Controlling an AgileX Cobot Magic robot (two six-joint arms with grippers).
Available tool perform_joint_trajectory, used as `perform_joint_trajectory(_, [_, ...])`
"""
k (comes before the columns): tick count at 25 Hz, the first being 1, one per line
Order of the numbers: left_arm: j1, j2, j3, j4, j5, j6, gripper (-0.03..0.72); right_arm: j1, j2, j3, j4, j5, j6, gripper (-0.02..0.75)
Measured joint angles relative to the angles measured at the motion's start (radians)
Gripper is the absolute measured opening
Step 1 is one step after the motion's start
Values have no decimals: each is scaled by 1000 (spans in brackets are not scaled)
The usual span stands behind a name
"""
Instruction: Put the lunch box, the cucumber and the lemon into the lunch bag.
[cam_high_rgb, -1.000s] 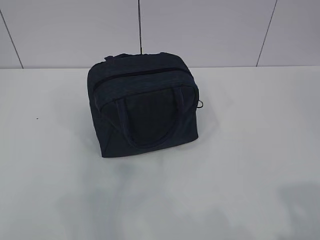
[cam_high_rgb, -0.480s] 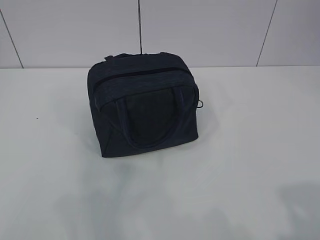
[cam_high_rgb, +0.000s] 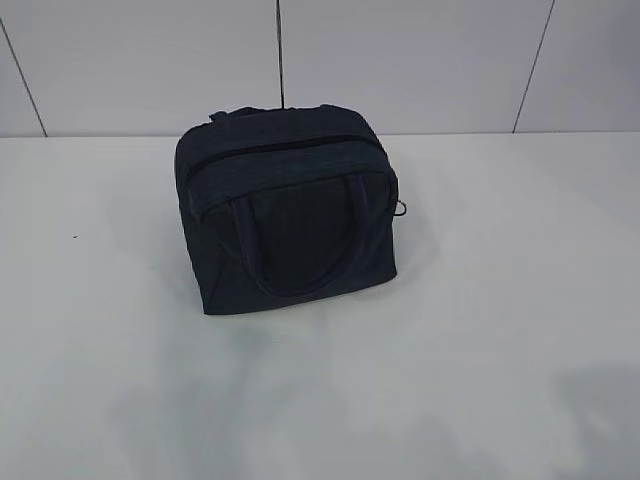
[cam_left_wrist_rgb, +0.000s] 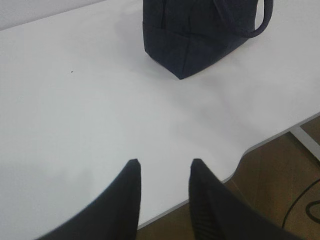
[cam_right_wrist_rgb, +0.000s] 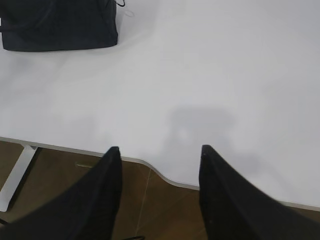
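- While the lunch bag (cam_high_rgb: 288, 212) sat zipped on your table (cam_high_rgb: 500, 300), nothing touched it.
- Your left gripper (cam_left_wrist_rgb: 162, 167) stood apart, empty.
- Your right gripper (cam_right_wrist_rgb: 160, 152) gaped wider, empty.

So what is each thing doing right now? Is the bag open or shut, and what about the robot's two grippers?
lunch bag: zipped shut, standing upright on the table, handle hanging down its front.
zipper ring pull: hanging at the bag's right end.
left gripper: open, empty, away from the bag.
right gripper: open, empty, over the table's near edge.
table: bag on it; lunch box, cucumber and lemon not in view.
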Motion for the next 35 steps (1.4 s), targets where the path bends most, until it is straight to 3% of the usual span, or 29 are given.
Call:
perform_joint_trajectory(4, [33,0,0,0,0,0,237,0,0,1,0,0,0,379])
perform_joint_trajectory(9, [212,0,0,-1,0,0,236,-4,0,3,2,0,0,379])
perform_joint_trajectory(14, [315,0,0,-3,0,0,236,-82,0,3,2,0,0,378])
perform_joint_trajectory(21, [336,0,0,-3,0,0,237,-126,0,3,2,0,0,379])
perform_joint_trajectory(28, [337,0,0,-3,0,0,236,-41,0,3,2,0,0,379])
perform_joint_trajectory(35, [337,0,0,-3,0,0,236,-37,0,3,2,0,0,378])
